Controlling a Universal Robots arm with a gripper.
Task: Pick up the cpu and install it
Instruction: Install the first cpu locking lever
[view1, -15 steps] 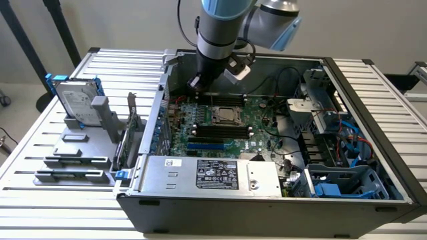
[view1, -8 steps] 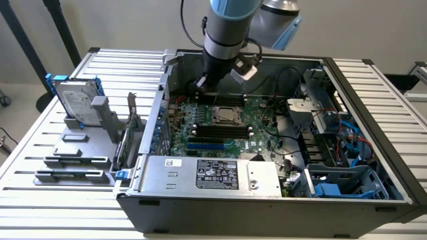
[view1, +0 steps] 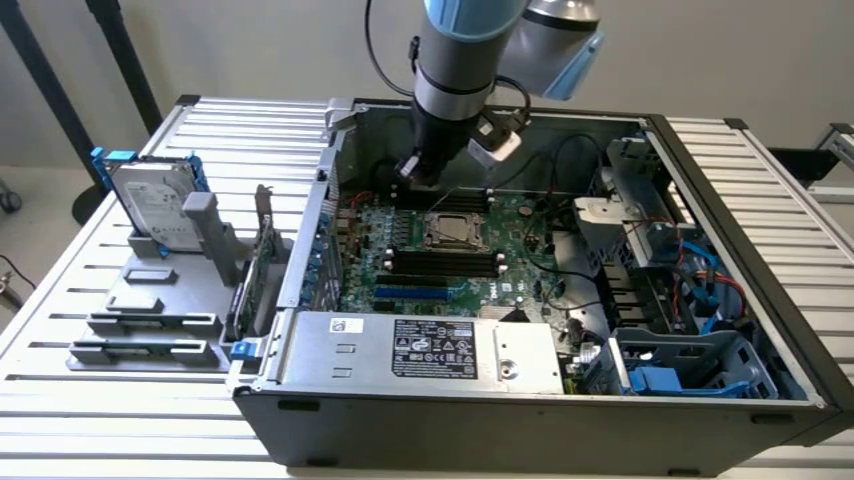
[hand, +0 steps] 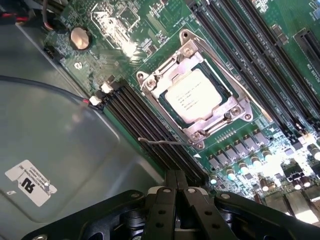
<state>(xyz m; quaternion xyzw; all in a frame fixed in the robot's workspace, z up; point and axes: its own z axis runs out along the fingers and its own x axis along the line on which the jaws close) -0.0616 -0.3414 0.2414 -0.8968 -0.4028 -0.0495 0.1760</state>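
- Closed fingers (hand: 175, 200) of the gripper (hand: 175, 186) hold nothing at lower centre.
- Cpu (hand: 194, 96) sits socketed mid-frame; a descent could scrape the motherboard (hand: 125, 25).

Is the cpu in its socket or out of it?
In. The cpu lies flat inside the socket's metal frame on the motherboard, its silver top showing.

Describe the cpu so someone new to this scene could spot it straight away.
Start at the open computer case and its green motherboard. Near the board's middle, between banks of long black memory slots, sits a metal socket frame. The cpu is the flat, shiny silver square lying inside that frame.
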